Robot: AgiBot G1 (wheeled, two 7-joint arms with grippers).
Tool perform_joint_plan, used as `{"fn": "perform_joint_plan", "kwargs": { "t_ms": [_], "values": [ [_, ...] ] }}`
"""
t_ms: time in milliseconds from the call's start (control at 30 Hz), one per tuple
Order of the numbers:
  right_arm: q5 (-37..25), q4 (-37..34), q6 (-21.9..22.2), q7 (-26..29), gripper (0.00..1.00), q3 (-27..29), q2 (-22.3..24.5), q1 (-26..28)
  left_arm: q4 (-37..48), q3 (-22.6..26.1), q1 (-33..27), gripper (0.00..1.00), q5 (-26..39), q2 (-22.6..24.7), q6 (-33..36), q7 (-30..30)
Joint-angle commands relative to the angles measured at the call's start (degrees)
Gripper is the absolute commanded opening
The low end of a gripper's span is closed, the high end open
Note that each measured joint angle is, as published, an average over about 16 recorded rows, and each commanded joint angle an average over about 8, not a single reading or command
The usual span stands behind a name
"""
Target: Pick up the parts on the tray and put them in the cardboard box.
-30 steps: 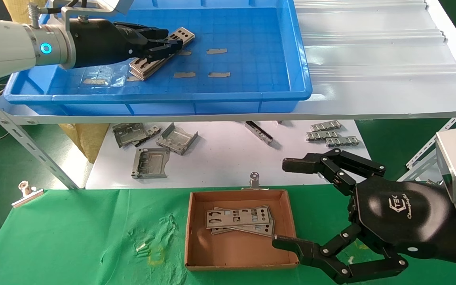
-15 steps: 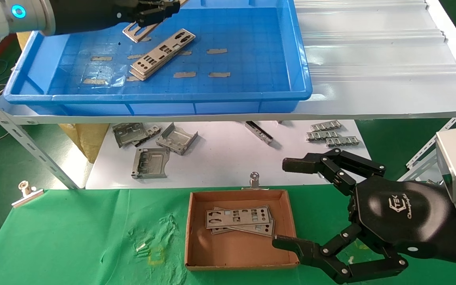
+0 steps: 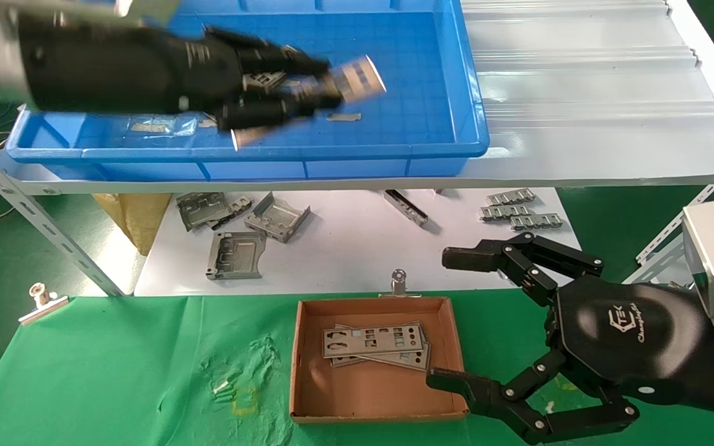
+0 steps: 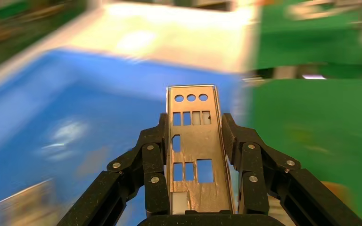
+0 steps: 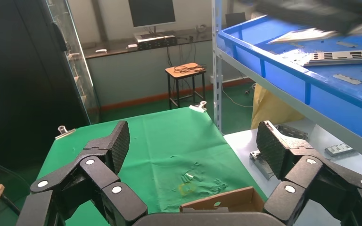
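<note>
Green cloth covers the near table, and a grey shelf above it carries the blue tray (image 3: 394, 152), whose grid floor bears scraps of tan tape (image 3: 343, 116). Across the tray's near half stretches the left arm, roughly level and reaching toward the robot's right, with the left gripper (image 3: 307, 93) closed on one punched plate (image 3: 360, 75). In the left wrist view that plate (image 4: 192, 141) lies lengthwise between the two black fingers (image 4: 154, 165), clamped along its long edges, with three round holes at its far end and square cut-outs nearer the palm; the left gripper (image 4: 193, 155) carries it above the tray's blue floor (image 4: 52, 117). More plates (image 5: 344, 56) lie on the tray floor, as the right wrist view shows.

On the cloth sits the cardboard box (image 3: 307, 371), holding three overlapping plates (image 3: 374, 344) toward its far side. Just beside the box's right wall hangs the right gripper (image 3: 450, 319), its fingers spread wide and holding nothing, one tip near the box's near right corner. Bent grey brackets (image 3: 239, 229) and ridged metal strips (image 3: 518, 210) lie on the white board beneath the shelf.
</note>
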Motion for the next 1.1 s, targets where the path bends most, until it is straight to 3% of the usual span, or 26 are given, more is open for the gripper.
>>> {"fn": "perform_joint_plan", "kwargs": {
  "t_ms": [33, 233, 400, 767, 800, 833, 1033, 1067, 1100],
  "values": [
    [0.0, 0.0, 0.0, 0.0, 1.00, 0.0, 0.0, 0.0, -0.9, -0.1, 0.8, 0.00, -0.3, -0.5, 5.0, 1.3],
    [0.0, 0.0, 0.0, 0.0, 1.00, 0.0, 0.0, 0.0, -11.3, 3.6, 10.0, 0.00, -4.1, -2.1, 5.2, 3.2],
    [0.0, 0.0, 0.0, 0.0, 1.00, 0.0, 0.0, 0.0, -16.8, 8.2, 17.0, 0.00, -5.2, -0.7, 4.1, 9.2],
    [0.0, 0.0, 0.0, 0.0, 1.00, 0.0, 0.0, 0.0, -5.6, 12.3, 21.7, 0.00, -1.3, 8.0, -4.9, 19.4],
    [0.0, 0.0, 0.0, 0.0, 1.00, 0.0, 0.0, 0.0, -4.5, 12.4, 21.9, 0.04, -1.1, 8.7, -6.0, 20.0],
    [0.0, 0.0, 0.0, 0.0, 1.00, 0.0, 0.0, 0.0, -3.5, 12.5, 22.1, 0.15, -1.0, 9.3, -7.0, 20.4],
    [0.0, 0.0, 0.0, 0.0, 1.00, 0.0, 0.0, 0.0, -0.6, 12.7, 23.3, 0.90, -0.7, 11.2, -14.3, 23.0],
    [0.0, 0.0, 0.0, 0.0, 1.00, 0.0, 0.0, 0.0, -0.7, 12.7, 23.6, 0.99, -0.8, 11.3, -15.6, 23.3],
    [0.0, 0.0, 0.0, 0.0, 1.00, 0.0, 0.0, 0.0, -1.0, 12.8, 23.9, 1.00, -0.8, 11.4, -16.7, 23.6]
  ]
}}
